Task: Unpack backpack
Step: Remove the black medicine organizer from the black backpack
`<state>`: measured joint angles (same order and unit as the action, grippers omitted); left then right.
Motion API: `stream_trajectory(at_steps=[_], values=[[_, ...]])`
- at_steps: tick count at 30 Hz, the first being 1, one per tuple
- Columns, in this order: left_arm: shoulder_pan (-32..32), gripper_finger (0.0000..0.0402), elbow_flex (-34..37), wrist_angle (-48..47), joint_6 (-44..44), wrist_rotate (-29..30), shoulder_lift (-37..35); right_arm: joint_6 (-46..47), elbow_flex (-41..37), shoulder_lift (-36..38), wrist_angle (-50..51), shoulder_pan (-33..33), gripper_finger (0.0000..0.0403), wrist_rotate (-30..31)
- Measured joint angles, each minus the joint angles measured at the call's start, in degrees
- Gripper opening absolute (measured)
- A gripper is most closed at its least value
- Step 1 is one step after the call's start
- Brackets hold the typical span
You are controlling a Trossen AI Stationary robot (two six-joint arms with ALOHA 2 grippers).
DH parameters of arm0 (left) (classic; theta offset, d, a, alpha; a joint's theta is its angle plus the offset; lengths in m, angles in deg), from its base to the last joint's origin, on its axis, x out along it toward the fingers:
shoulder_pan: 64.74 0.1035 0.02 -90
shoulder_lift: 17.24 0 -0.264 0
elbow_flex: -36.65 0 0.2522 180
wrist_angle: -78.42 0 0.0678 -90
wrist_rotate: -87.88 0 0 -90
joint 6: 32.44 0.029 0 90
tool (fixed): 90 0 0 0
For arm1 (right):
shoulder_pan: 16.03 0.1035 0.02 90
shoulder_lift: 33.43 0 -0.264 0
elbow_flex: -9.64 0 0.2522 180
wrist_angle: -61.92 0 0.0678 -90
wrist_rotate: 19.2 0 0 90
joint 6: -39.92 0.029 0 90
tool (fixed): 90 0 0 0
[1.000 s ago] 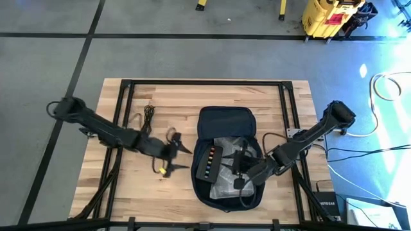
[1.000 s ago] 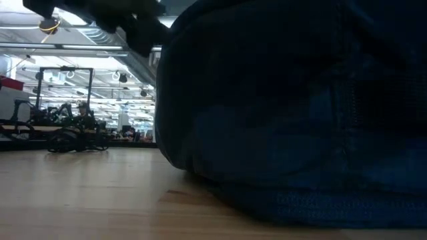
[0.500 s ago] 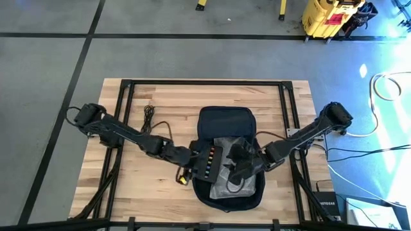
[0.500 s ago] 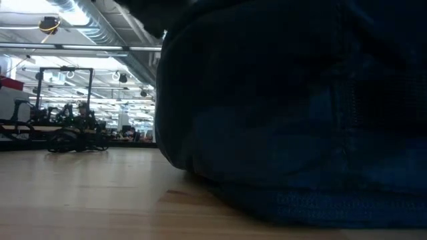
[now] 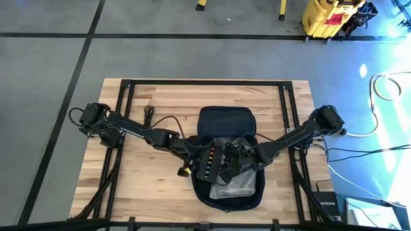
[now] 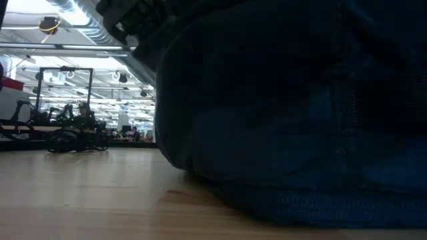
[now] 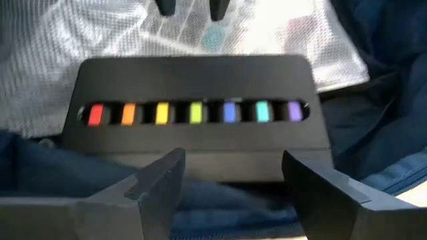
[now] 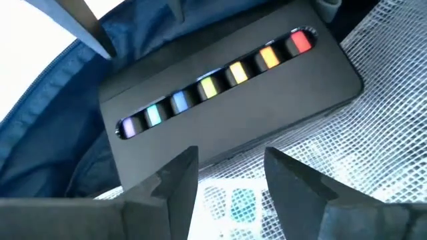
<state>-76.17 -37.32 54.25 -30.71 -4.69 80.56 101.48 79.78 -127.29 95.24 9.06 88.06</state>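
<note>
I see a black cable (image 5: 149,115) coiled on the wooden table (image 5: 160,96) at centre left of the high view. A yellow machine (image 5: 329,16) stands on the grey floor (image 5: 51,58) at upper right, and white cables (image 5: 385,83) lie at the right edge.

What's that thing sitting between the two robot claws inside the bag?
A flat black case with a row of rainbow-coloured markers lies between the left gripper and right gripper, inside the open backpack; both wrist views show it.
</note>
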Motion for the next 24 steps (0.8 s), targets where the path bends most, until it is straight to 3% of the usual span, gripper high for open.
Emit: stream_trajectory(at_steps=[7,15,24], values=[[0.5,0.0237,0.0,-6.5,0.7,2.0,0.5,0.0,0.0,-0.8,-0.1,-0.4,0.0154,-0.3],[-0.1,0.0237,0.0,-5.6,1.9,3.1,2.0,-0.6,0.0,-1.0,0.7,-0.8,0.0154,-1.6],[-1.7,0.0237,0.1,-2.9,1.7,2.8,4.8,-11.9,0.0,-1.0,4.1,-0.7,0.0154,-4.3]])
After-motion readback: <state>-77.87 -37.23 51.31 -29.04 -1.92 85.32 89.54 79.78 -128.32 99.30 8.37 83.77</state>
